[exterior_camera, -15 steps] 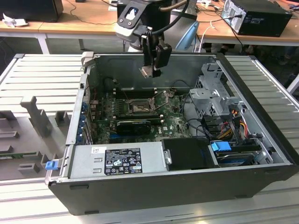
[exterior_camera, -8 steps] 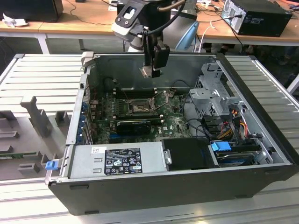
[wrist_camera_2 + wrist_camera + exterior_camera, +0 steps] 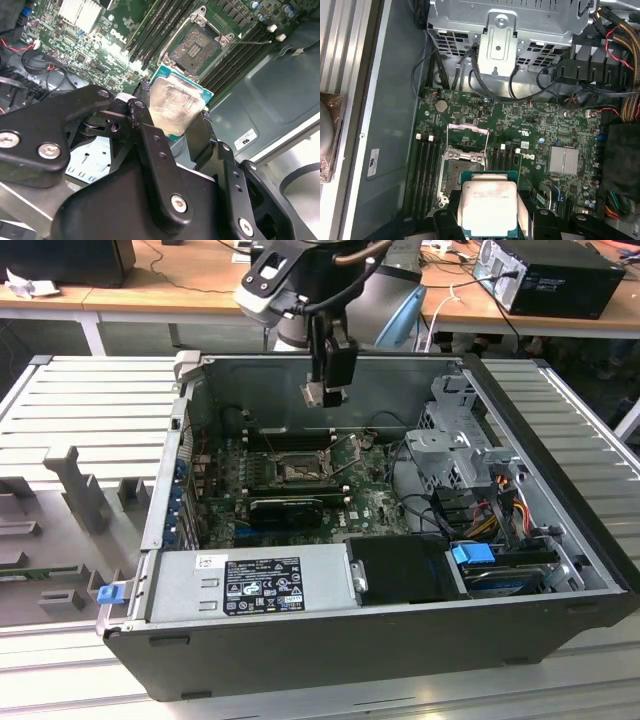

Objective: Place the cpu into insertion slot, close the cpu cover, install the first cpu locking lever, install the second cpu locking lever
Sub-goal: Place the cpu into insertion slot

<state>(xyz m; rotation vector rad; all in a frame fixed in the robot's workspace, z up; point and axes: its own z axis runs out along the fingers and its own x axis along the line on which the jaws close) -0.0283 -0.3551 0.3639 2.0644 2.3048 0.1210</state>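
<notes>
Claw is clamped on the chip, fingers on two opposite edges and open only as wide as the chip. The chip's metal top shows in both wrist views. In the exterior view the claw hangs in the air over the back wall of the open case, well above the board.

The socket is bare, with its dark pin field showing and nothing seated in it. It sits mid-board between the memory slots. The cover frame is swung up and open on the socket's drive-cage side.

Key relation: the socket lies below the claw and ahead of it. In the exterior view the socket is a little toward that view's left of the chip. Chip and socket are well apart, with no contact. In the first wrist view the chip's edges look roughly square to the socket.
</notes>
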